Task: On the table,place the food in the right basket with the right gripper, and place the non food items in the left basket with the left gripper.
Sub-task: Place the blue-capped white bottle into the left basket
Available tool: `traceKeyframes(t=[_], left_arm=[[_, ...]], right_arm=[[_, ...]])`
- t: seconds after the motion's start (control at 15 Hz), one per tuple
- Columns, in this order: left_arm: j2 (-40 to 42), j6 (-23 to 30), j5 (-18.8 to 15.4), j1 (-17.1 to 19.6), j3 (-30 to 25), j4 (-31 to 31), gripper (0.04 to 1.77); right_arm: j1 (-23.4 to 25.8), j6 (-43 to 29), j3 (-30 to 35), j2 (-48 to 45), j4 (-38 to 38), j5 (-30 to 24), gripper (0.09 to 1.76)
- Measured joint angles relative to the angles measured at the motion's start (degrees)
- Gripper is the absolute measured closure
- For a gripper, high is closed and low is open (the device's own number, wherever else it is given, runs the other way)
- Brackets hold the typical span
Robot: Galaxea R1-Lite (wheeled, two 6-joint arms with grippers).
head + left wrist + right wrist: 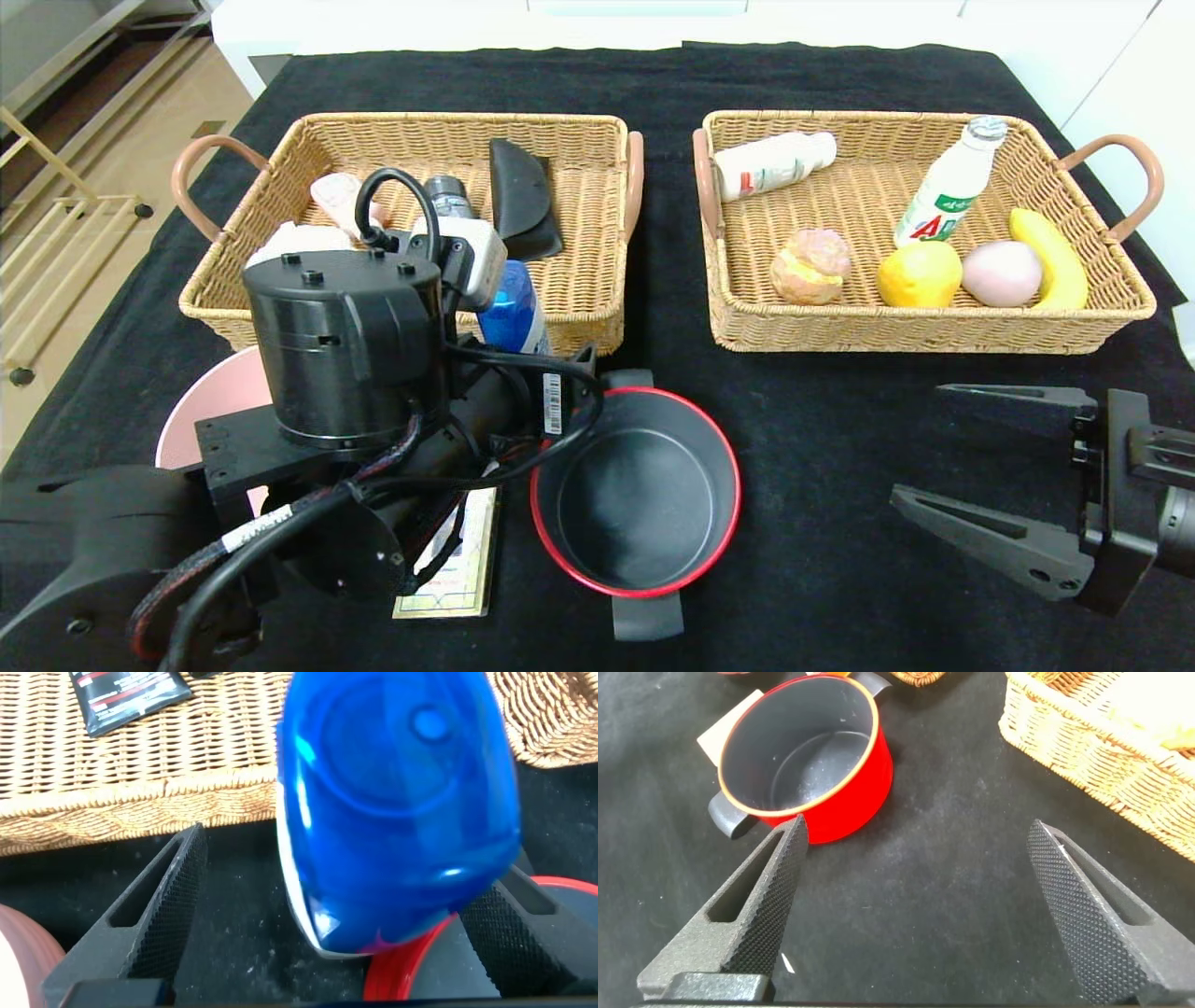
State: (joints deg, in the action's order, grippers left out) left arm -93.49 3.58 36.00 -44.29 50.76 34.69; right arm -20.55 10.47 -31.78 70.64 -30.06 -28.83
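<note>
My left pincer is spread around the blue bottle at the left basket's near rim; right pincer idles open.

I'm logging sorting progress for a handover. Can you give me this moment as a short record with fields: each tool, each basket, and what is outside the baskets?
left tool: at left basket's front edge, blue bottle between its fingers
right tool: open, empty, above bare cloth right of the red pot
left basket: black pouch, other items partly hidden by the arm
right basket: two white bottles, pastry, lemon, pink egg-shaped item, banana
outside baskets: red pot, pink bowl, booklet
</note>
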Motion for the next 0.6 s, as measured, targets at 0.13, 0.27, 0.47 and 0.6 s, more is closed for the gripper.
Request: traceKeyframes(t=[0.13,0.27,0.47,0.6], left_arm=[[-0.20,-0.06,-0.04,0.06,-0.07,-0.02,0.49],[-0.28,-0.17,-0.06,0.05,-0.11,-0.05,0.76],[-0.34,-0.12,-0.09,-0.02,-0.13,-0.07,1.09],[-0.34,-0.12,-0.11,0.00,-0.16,-0.09,1.22]], right_arm=[[-0.04,-0.02,0.00,-0.04,0.00,0.02,0.14],[-0.20,0.00,0.04,-0.06,0.00,0.02,0.14],[-0.23,0.00,0.04,-0.06,0.02,0.02,0.14],[-0.23,0.00,0.06,-0.09,0.07,-0.02,0.14]])
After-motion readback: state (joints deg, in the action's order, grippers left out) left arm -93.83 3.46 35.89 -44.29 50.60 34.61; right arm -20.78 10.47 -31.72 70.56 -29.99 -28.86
